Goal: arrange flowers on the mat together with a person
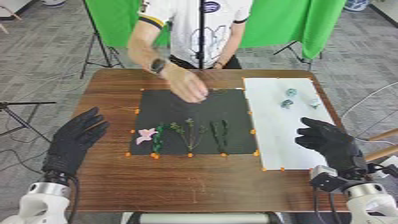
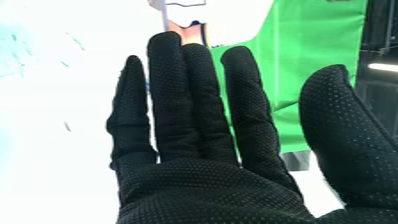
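Layout status, as I observed it

Head view: left hand, left, and right hand, right, were open and empty. Pink flower and green stems lay across the black mat's lower part, beneath a person's hand in the frame.

Right wrist view: right hand was extended, unloaded.

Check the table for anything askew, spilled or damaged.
Nothing stands out: the pink flower and green sprigs lie side by side on the black mat, and small bluish pieces sit on the white sheet.
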`<action>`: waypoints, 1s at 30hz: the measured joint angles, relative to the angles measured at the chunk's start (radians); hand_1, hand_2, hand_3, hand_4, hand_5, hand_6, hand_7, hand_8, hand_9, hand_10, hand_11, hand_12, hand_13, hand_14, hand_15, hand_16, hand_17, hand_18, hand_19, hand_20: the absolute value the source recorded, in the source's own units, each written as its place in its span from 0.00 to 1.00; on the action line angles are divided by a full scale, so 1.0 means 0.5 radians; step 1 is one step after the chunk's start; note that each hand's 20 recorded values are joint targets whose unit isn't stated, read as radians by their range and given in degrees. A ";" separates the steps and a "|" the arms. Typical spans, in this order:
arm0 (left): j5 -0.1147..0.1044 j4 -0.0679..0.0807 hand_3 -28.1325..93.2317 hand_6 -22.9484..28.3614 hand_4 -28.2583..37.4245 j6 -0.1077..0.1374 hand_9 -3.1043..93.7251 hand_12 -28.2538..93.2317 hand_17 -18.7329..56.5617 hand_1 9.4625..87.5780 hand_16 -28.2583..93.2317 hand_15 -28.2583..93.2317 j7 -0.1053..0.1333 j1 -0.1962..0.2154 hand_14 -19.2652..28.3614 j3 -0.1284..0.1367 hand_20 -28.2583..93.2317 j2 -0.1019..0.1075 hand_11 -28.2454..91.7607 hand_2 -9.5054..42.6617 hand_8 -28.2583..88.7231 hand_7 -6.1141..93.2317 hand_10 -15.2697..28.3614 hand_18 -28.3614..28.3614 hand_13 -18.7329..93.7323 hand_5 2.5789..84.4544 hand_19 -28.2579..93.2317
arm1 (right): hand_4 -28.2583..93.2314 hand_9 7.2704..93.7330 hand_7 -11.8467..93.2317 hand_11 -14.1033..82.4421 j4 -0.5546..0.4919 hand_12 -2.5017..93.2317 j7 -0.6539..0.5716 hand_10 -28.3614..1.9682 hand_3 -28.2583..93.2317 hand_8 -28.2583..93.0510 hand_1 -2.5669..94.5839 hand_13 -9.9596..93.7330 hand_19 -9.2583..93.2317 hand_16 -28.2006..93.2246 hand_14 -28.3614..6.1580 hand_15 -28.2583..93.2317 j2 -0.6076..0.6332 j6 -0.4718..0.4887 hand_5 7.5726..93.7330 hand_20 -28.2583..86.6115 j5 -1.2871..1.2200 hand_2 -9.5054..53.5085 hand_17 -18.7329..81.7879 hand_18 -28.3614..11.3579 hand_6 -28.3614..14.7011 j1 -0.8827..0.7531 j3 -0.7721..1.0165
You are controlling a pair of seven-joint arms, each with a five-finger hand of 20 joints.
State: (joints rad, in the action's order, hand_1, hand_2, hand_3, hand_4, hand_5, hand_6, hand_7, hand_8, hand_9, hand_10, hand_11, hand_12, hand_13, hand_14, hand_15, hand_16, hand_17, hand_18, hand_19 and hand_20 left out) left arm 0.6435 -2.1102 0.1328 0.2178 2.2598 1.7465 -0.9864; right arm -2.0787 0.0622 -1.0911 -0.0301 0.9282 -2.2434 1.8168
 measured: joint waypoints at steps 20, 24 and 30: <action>-0.003 -0.017 0.83 0.56 0.13 0.009 0.38 0.34 0.16 0.24 0.22 0.55 -0.004 0.036 0.74 0.038 0.32 0.016 0.46 0.22 0.16 0.24 0.68 0.87 0.41 0.45 0.63 | 0.05 0.51 0.34 0.43 0.015 0.30 -0.002 0.41 0.97 0.13 0.23 0.53 0.65 0.41 0.44 0.64 0.040 0.024 0.51 0.53 0.016 0.25 0.35 0.19 0.59 0.062 -0.011; -0.003 -0.017 0.83 0.56 0.13 0.009 0.38 0.34 0.16 0.24 0.22 0.54 -0.004 0.035 0.74 0.037 0.32 0.021 0.46 0.22 0.16 0.24 0.67 0.87 0.41 0.45 0.63 | 0.05 0.51 0.34 0.43 0.024 0.30 -0.005 0.42 0.97 0.13 0.23 0.53 0.65 0.41 0.44 0.64 0.043 0.024 0.51 0.53 0.039 0.25 0.35 0.19 0.59 0.079 -0.015; -0.003 -0.014 0.83 0.56 0.13 0.009 0.38 0.34 0.16 0.24 0.22 0.54 -0.004 0.035 0.74 0.034 0.32 0.027 0.46 0.22 0.16 0.24 0.67 0.87 0.41 0.45 0.63 | 0.04 0.51 0.34 0.43 0.031 0.30 0.007 0.43 0.96 0.13 0.26 0.54 0.69 0.41 0.46 0.64 0.048 0.013 0.51 0.55 0.065 0.17 0.37 0.20 0.59 0.086 -0.021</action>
State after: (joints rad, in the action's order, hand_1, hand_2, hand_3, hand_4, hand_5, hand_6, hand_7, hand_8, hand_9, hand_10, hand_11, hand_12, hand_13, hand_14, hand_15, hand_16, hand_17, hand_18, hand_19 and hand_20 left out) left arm 0.6420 -2.1172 0.1374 0.2157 2.2775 1.7637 -0.9730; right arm -2.0634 0.0658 -1.0669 -0.0236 0.9607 -2.2005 1.8063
